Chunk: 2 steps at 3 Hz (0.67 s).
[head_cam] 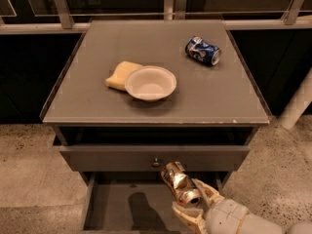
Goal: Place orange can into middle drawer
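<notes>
Here the orange can (176,183) is held tilted in the gripper (194,204), whose fingers are clamped on it, over the right part of the open middle drawer (114,209), seemingly clear of its floor. A knobbed drawer front (97,158) is seen just behind. On the cabinet top (219,99) are laid a bowl (150,83), a sponge (119,75) touching it, and a blue can (203,50)

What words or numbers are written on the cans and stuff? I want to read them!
Blue-and-white can on the tabletop: white markings, too blurred to read.
Orange can, held by the gripper over the middle drawer: no text readable.
Bowl, sponge, drawer front: no writing shows.
</notes>
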Tool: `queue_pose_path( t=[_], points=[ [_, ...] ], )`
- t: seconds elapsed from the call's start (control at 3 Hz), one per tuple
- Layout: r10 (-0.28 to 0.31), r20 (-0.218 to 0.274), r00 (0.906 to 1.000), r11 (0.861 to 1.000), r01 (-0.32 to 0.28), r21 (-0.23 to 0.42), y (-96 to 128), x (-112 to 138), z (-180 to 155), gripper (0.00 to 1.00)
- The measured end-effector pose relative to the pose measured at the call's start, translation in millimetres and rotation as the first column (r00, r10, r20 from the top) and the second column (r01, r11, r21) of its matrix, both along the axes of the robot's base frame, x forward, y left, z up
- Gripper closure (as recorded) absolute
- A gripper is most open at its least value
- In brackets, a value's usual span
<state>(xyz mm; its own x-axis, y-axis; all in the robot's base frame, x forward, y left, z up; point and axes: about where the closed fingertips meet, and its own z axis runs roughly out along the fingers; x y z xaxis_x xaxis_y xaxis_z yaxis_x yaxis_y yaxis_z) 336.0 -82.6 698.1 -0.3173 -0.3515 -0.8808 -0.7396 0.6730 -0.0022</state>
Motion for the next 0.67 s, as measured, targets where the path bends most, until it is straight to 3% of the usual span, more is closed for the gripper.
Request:
queue_pose_path(
  t=[0.33,0.67],
  points=[
    [-0.071,-0.051,0.9962,0.994,0.075,0.074,-1,-12,-42,1.0],
    [-0.093,-0.144,0.9851,0.978,0.118,0.174,-2,-18,-97,1.0]
  ],
)
